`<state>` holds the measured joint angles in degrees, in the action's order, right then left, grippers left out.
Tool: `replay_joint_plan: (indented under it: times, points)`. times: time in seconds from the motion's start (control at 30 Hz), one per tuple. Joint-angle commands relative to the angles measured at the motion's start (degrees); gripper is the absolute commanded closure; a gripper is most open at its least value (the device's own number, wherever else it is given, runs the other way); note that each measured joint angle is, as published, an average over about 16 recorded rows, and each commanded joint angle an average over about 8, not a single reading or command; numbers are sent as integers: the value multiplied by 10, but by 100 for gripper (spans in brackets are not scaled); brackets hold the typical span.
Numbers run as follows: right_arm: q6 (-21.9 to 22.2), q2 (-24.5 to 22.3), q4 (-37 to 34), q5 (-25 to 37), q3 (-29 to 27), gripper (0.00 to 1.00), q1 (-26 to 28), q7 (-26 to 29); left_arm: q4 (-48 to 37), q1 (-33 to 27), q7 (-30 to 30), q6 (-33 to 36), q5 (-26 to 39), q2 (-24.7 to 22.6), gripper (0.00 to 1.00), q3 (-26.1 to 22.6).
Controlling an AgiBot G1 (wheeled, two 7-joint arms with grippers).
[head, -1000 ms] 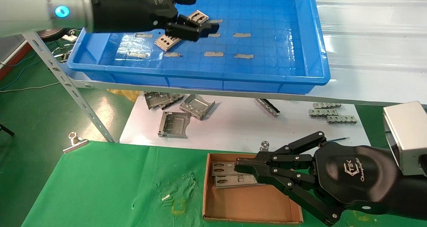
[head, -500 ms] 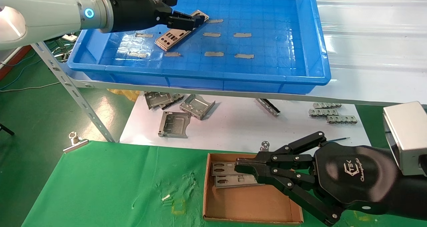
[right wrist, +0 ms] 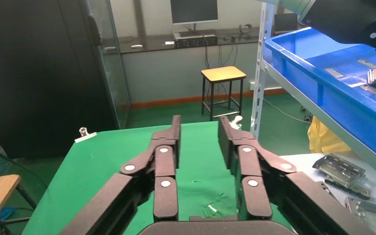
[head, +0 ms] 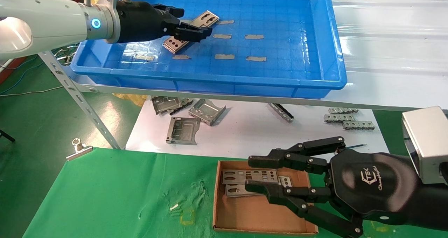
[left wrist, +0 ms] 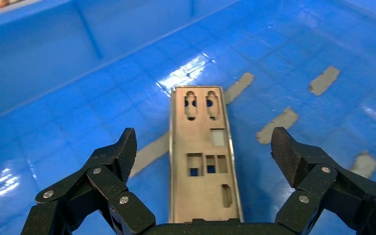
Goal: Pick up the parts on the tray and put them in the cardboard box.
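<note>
Three plates [head: 245,182] lie in the box [head: 259,213] under the opened right gripper [head: 250,171]; the left gripper [left wrist: 203,154], open, straddles the tray's [head: 329,38] last plate [left wrist: 203,161].

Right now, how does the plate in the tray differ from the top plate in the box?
The plate in the tray lies diagonally on the blue tray, under the open left hand. The top plate in the box lies level along the cardboard box, between the open right hand's fingers. Both are silver, punched with cut-outs.
</note>
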<state>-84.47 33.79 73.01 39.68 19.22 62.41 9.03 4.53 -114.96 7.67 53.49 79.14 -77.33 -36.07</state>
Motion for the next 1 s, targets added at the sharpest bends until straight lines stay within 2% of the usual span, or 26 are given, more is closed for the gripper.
replay_joint_plan:
  times: [0.03,1.0]
  points:
    - [0,0,0,0,0,0,0,0,3,0,0,-6,2,0,100,-3]
    - [0,0,0,0,0,0,0,0,13,11,-4,-17,-16,0,100,-13]
